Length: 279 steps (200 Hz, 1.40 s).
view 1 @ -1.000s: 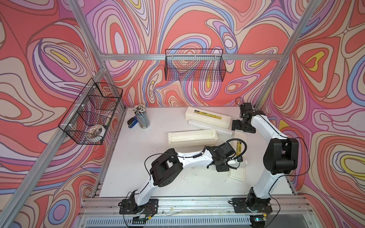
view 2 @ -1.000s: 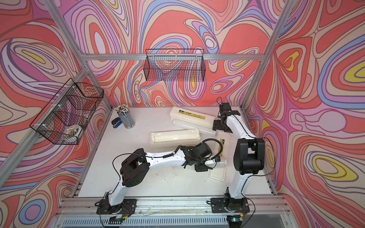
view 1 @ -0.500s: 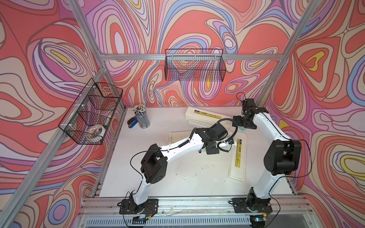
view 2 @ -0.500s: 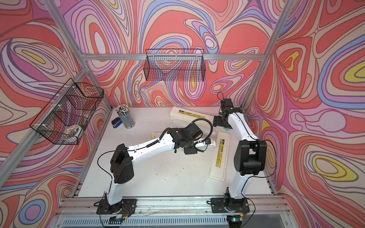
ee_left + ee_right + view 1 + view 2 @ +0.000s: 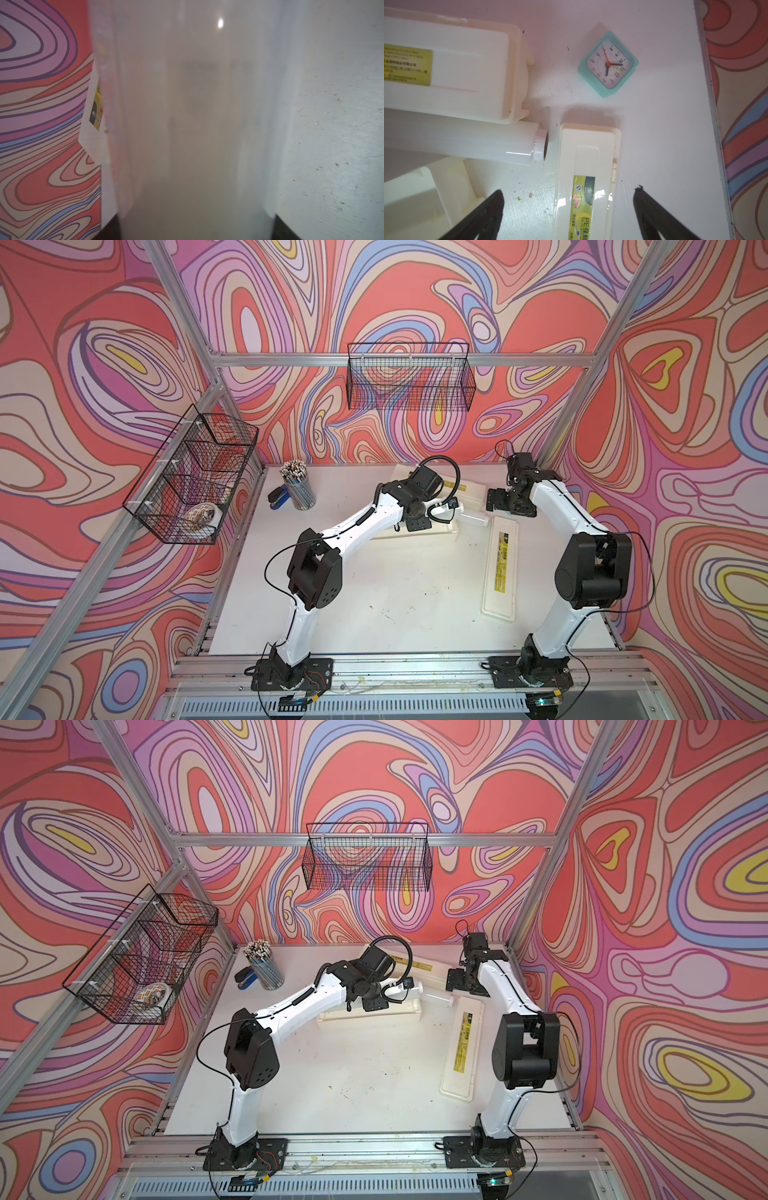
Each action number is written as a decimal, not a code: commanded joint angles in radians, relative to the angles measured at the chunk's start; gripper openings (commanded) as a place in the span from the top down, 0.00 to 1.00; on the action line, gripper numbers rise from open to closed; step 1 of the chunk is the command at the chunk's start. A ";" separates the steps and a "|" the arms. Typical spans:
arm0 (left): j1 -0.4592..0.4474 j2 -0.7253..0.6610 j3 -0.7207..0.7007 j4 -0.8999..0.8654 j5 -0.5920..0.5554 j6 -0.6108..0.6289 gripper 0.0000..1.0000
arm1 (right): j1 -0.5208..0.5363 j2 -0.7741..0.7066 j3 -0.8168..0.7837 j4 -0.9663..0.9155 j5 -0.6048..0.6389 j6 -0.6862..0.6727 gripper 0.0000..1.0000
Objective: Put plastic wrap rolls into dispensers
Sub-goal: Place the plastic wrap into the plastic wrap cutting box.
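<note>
Left hand [image 5: 440,511] pinches a glossy white roll [image 5: 195,124] over the open dispenser [image 5: 399,1015], its arm stretched across the table [image 5: 374,593]. Right hand [image 5: 569,195] hovers spread above a closed dispenser [image 5: 587,149]. A second roll [image 5: 467,141] lies just beside it.

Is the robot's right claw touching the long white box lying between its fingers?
Apart. The right wrist view shows the open right claw flanking the dispenser, with bare table visible between each finger and the box.
</note>
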 commanded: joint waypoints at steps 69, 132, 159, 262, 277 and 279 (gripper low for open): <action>0.020 0.092 0.002 0.174 0.046 -0.027 1.00 | -0.002 0.016 0.008 0.027 -0.010 -0.007 0.02; 0.024 0.094 -0.066 0.149 0.026 -0.015 1.00 | -0.002 0.038 -0.015 0.001 0.091 0.037 0.02; 0.023 0.070 -0.110 0.166 0.060 0.028 1.00 | -0.002 0.031 -0.050 -0.039 0.148 0.157 0.02; 0.029 0.008 -0.143 0.177 0.066 0.114 0.99 | -0.004 -0.004 -0.209 -0.025 0.152 0.281 0.02; 0.029 0.006 -0.128 0.164 0.059 0.129 1.00 | -0.004 -0.001 -0.212 -0.022 0.156 0.281 0.02; 0.030 0.007 -0.128 0.163 0.057 0.130 1.00 | -0.004 0.000 -0.213 -0.022 0.155 0.281 0.02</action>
